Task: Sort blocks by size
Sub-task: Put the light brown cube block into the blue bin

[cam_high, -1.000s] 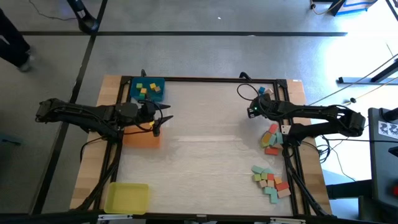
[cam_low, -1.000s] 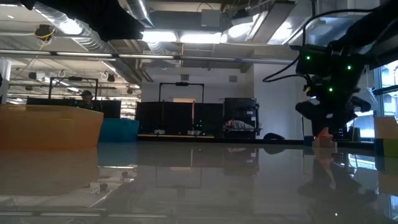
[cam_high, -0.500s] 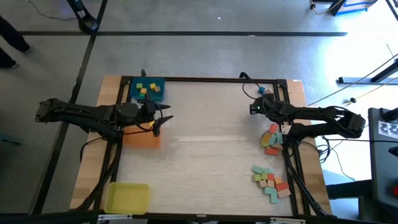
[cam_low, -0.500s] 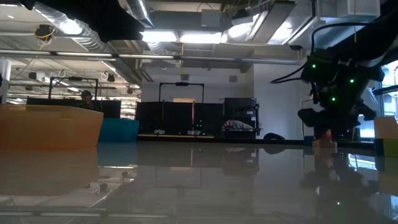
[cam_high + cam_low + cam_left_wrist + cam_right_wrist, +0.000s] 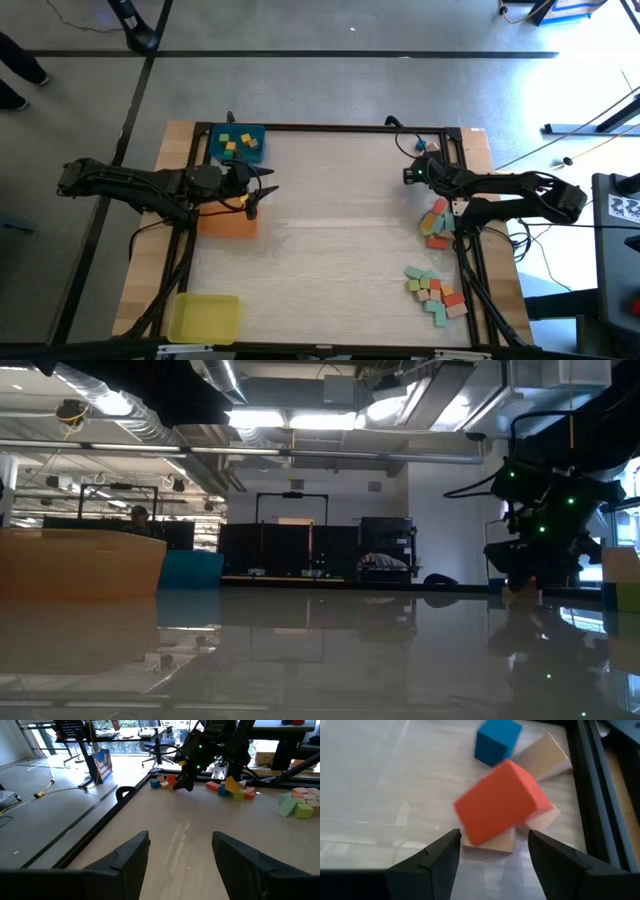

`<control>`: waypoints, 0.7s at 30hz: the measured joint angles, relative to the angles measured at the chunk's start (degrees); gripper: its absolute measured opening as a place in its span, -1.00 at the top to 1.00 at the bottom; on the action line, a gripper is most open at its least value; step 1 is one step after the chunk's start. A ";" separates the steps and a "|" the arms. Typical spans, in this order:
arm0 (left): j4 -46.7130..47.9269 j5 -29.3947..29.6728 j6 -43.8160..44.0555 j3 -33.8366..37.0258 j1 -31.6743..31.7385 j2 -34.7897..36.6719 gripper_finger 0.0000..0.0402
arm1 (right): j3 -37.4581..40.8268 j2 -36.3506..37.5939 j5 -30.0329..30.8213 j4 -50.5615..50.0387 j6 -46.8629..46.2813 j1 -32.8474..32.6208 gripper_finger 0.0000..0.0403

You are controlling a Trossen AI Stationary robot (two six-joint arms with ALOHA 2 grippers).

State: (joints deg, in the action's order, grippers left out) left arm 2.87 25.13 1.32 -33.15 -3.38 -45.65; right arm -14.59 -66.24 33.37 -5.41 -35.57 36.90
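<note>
From above, my right gripper point(image 5: 408, 176) hangs near the table's far right corner, over a small cluster of blocks. More blocks point(image 5: 436, 222) lie loose along the right edge, with another heap point(image 5: 434, 290) nearer the front. My left gripper point(image 5: 262, 188) waits on the left side, just beside the orange tray point(image 5: 228, 226). The blue tray point(image 5: 238, 143) beyond it already holds a few small blocks; the yellow tray point(image 5: 204, 318) sits at the near left corner.

From table height, my right gripper point(image 5: 535, 565) hangs low at the right.

Through my left wrist, my fingers point(image 5: 131, 854) stand wide apart over bare table, holding nothing.

Through my right wrist, my fingers point(image 5: 445, 852) are spread and empty, framing an orange block point(image 5: 499, 801) that leans tilted across a pale block point(image 5: 492, 842). A blue cube point(image 5: 496, 741) and another pale block point(image 5: 541, 756) lie just beyond it.

The risk I judge: the orange block rests crooked, so closing on it could twist it free or catch the pale one below, and a nudge could push the cluster against the table's rail point(image 5: 592, 795).
</note>
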 joint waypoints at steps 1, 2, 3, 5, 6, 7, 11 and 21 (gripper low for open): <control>0.03 0.00 0.00 0.00 0.00 0.00 -0.02 | 0.35 -0.32 -0.09 0.68 0.18 0.54 -0.15; -0.02 0.00 0.00 0.00 0.00 0.00 -0.02 | 0.73 -0.51 -0.38 1.52 0.75 1.03 -0.15; 0.02 0.00 0.00 0.00 0.00 0.00 -0.02 | 1.10 -0.81 -0.85 2.67 1.33 1.42 -0.15; 0.00 0.00 -0.02 0.00 0.00 0.00 -0.02 | 1.63 -1.50 -1.43 3.95 1.88 1.44 -0.12; 0.00 0.00 -0.02 0.00 0.00 0.00 -0.02 | 1.72 -1.69 -1.25 4.54 2.65 1.37 -0.09; 0.00 0.00 -0.02 0.00 0.00 0.00 -0.02 | 1.86 -1.91 -1.00 5.23 3.11 1.35 -0.04; 0.07 0.00 0.05 0.00 0.00 0.00 -0.02 | 2.05 -2.18 -1.01 7.36 6.48 1.39 0.22; -0.02 0.02 -1.75 0.00 0.11 0.00 -0.02 | 1.96 -1.87 -4.49 8.13 9.31 1.32 0.30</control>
State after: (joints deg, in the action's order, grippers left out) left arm 2.85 25.15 -0.43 -33.15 -3.27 -45.65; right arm -12.62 -68.11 28.88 2.72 -26.26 38.22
